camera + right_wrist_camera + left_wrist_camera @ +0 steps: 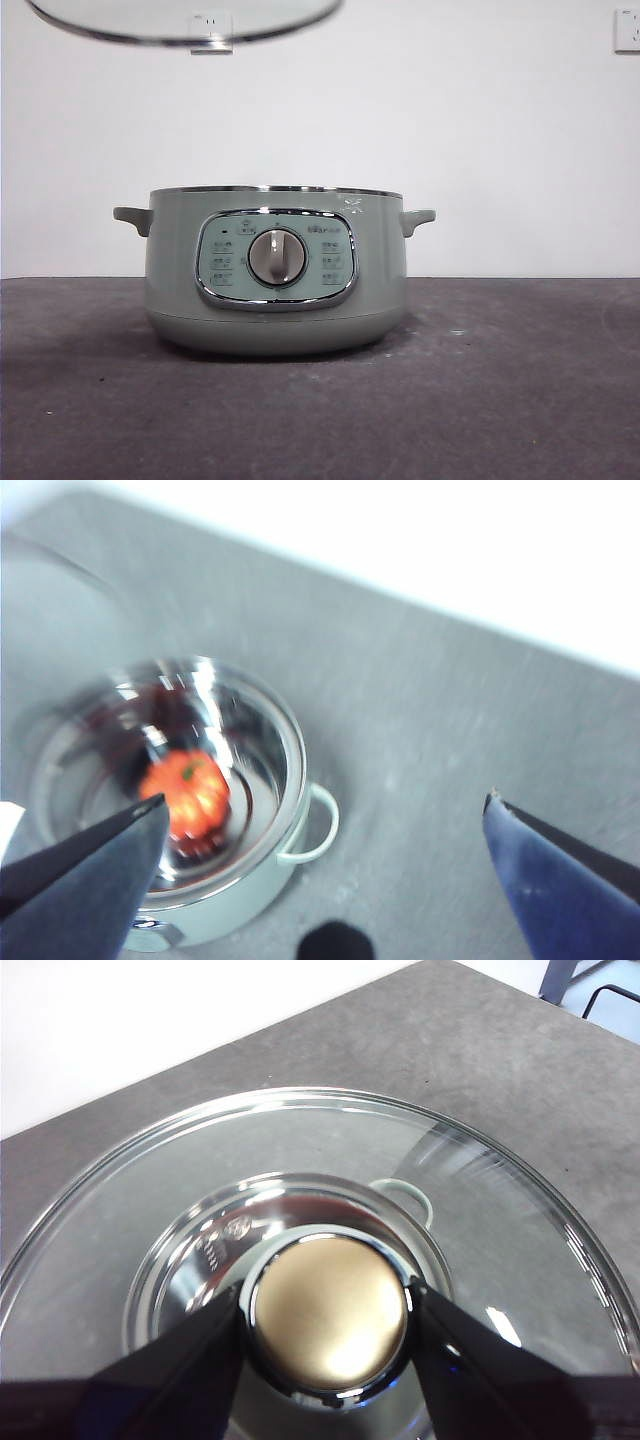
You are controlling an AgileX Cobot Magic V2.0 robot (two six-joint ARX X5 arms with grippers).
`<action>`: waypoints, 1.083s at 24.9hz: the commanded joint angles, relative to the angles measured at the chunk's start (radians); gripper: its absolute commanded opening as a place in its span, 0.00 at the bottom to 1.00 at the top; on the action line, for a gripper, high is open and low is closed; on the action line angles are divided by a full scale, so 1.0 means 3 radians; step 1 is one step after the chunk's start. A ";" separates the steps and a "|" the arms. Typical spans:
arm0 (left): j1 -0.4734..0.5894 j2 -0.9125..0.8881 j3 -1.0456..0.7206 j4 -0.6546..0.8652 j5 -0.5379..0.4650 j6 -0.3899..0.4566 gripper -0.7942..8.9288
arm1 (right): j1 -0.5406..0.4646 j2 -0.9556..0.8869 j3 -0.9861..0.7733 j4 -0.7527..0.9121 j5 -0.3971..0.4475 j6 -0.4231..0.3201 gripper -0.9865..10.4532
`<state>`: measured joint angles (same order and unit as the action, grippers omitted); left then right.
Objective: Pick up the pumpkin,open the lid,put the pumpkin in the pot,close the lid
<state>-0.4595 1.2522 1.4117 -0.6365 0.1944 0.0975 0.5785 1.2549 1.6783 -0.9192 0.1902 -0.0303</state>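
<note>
glossy ribbed orange pumpkin (186, 792) sits in the pot's (275, 300) shiny steel bowl. left gripper (328, 1325) pinches the domed glass lid's (300, 1160) knob, held above the pot; right gripper (325, 825) spread wide, empty.

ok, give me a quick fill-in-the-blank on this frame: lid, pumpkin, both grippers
1. The left gripper is shut on the lid's ____.
2. The pumpkin lies inside the ____.
3. The lid is held ____ the pot, not resting on it.
4. The right gripper has its jaws ____, holding nothing.

Missing words: knob; pot; above; open
</note>
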 commanded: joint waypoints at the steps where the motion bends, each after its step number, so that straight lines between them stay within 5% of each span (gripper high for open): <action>1: 0.0004 0.0233 0.0018 0.0374 0.0003 0.0041 0.07 | 0.0008 -0.0284 0.0010 -0.0037 0.0000 0.0048 0.61; 13: 0.0001 0.1058 0.0018 0.0903 -0.0003 0.0039 0.07 | 0.0008 -0.0810 0.0010 -0.0376 -0.0003 0.0098 0.61; 27: 0.0000 0.1320 0.0018 0.1108 0.0036 0.0028 0.07 | 0.0008 -0.0779 0.0010 -0.0547 -0.0004 0.0095 0.61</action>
<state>-0.4591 1.6539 1.4113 -0.3470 0.1940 0.1017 0.5785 1.0183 1.6810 -1.0859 0.1898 -0.0109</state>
